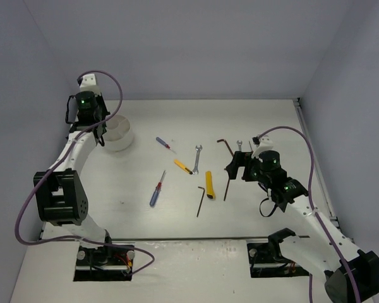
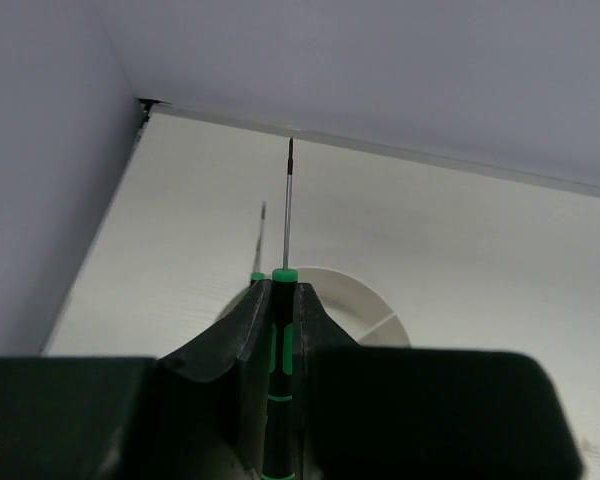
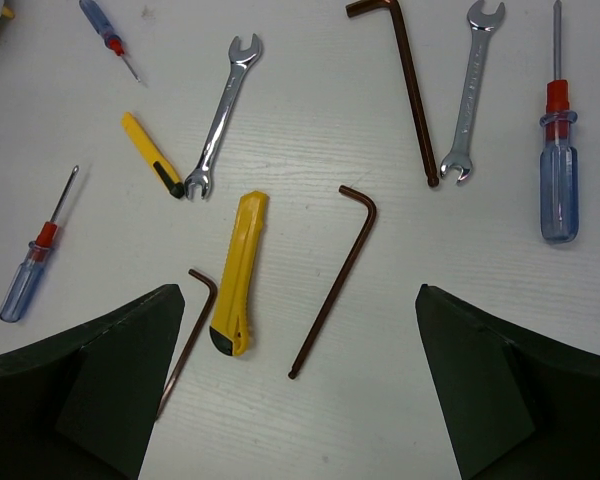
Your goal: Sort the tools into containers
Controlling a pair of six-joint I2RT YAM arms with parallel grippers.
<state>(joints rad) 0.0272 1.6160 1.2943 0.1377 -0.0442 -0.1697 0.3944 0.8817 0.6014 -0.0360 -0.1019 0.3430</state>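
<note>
Clearly, a green screwdriver (image 2: 285,275) is clamped in the left gripper (image 2: 283,300) at the cup (image 2: 365,300), a grasp hidden overhead. The right gripper (image 3: 298,300) is held spread wide above the larger knife (image 3: 236,270).

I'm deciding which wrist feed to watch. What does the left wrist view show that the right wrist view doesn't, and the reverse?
Only the left wrist: a green-black screwdriver clamped in the left jaws, the white cup behind it, and a second thin shaft poking up alongside.
Only the right wrist: loose tools lying flat below the open right jaws, namely two yellow knives, silver wrenches, hex keys and blue screwdrivers.
Both: the white table. A pale sliver in the right view's top-left corner may be the cup; I cannot tell.
</note>
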